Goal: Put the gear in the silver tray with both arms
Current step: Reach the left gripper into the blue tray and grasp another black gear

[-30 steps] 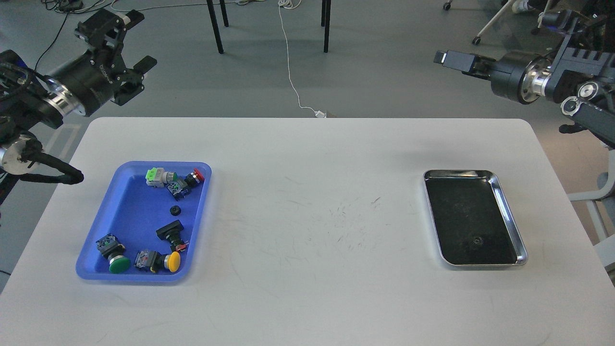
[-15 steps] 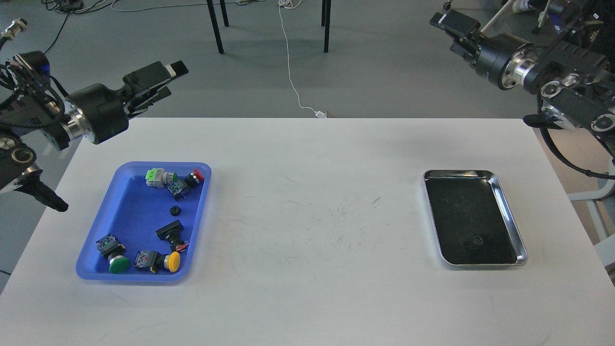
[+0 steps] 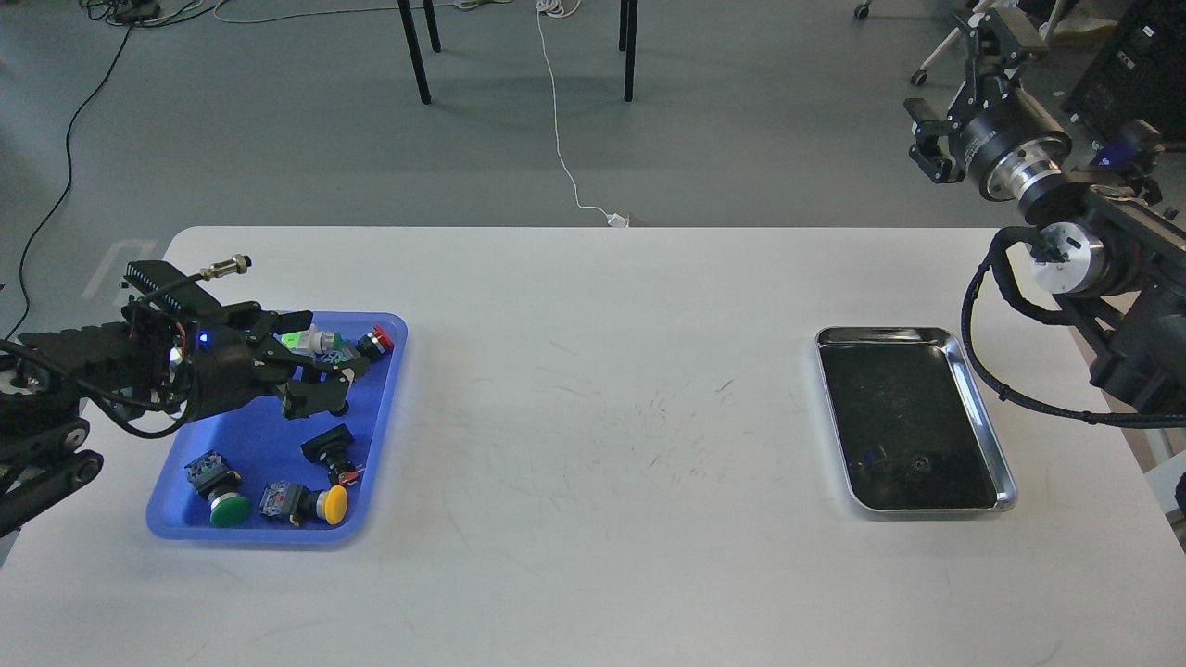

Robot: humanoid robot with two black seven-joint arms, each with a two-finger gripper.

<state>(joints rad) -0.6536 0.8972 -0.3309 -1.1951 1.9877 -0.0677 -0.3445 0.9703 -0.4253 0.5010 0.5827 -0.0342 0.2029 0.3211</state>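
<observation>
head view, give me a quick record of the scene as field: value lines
left gripper: over the blue tray, height unclear, fingers apart over its back right part
right gripper: raised beyond the table's far right corner, holding nothing that shows
silver tray: right side of the white table, small dark ring-like thing near its front
blue tray contents: push buttons with green, yellow and red caps
gear: partly visible beside the left gripper's fingertip

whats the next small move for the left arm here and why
Probably lower the left pincer toward the small black gear, if it is lined up. The pincer is over the blue tray, how high is hard to tell, with the gear partly showing beside its fingertip, so contact is unclear. The silver tray waits far right.
</observation>
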